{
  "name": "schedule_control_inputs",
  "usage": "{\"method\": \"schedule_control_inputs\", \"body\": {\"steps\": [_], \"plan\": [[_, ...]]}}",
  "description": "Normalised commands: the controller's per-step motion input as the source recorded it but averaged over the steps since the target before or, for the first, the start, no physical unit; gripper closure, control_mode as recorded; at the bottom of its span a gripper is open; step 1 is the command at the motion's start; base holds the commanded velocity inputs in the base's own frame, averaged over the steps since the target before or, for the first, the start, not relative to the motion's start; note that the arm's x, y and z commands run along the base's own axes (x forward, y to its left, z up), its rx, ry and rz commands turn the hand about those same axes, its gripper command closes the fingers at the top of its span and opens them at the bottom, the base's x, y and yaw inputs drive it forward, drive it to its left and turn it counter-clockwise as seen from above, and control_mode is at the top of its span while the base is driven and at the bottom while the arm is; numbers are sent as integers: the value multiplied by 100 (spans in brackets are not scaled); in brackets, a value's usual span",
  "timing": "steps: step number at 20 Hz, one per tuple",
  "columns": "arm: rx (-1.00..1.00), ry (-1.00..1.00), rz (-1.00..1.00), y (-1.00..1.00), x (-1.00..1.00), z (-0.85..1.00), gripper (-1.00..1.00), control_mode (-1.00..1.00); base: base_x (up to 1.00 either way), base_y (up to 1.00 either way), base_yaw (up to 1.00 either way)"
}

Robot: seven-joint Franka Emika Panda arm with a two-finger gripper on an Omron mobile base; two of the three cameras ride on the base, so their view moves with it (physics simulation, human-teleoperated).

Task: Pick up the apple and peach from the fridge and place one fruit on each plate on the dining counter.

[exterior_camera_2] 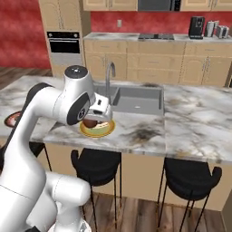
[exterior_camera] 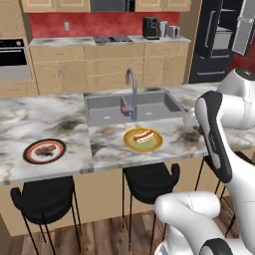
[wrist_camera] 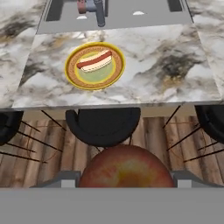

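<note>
Plainly the fridge [exterior_camera: 221,40] stands well behind, its doors open, across the room from the counter [exterior_camera: 30,117]. The sink [exterior_camera: 132,107] is set in the counter, just beyond the yellow plate [exterior_camera: 143,139]. A stool [wrist_camera: 103,124] sits under the near edge, below that plate. The red plate [exterior_camera: 45,151] lies well to the left; I cannot tell whether the dark marks on it are pattern or fruit.

The fruit [wrist_camera: 127,166], red and yellow, apple or peach I cannot say, is clamped in the gripper [exterior_camera_2: 96,118], which hangs well short of the yellow plate. In the hand view the plate lies ahead and the stool and floor lie nearer, so the fruit may be short of the edge.

The main risk, as I judge it, is letting go too soon: the fruit would fall to the stool or floor. Dropped from height, a round fruit could also roll off the shallow plate into the sink or over the edge.
</note>
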Motion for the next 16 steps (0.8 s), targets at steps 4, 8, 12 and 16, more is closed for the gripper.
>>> {"method": "schedule_control_inputs", "body": {"steps": [4, 8, 12, 16], "plan": [[0, 0, 0, 0, 0, 0, 100, 100, 67, 13, -3], [0, 0, 0, 0, 0, 0, 100, 100, 14, 2, 0], [0, 0, 0, 0, 0, 0, 100, 100, 36, 31, -5], [0, 0, 0, 0, 0, 0, 100, 100, 22, 35, -8]]}}
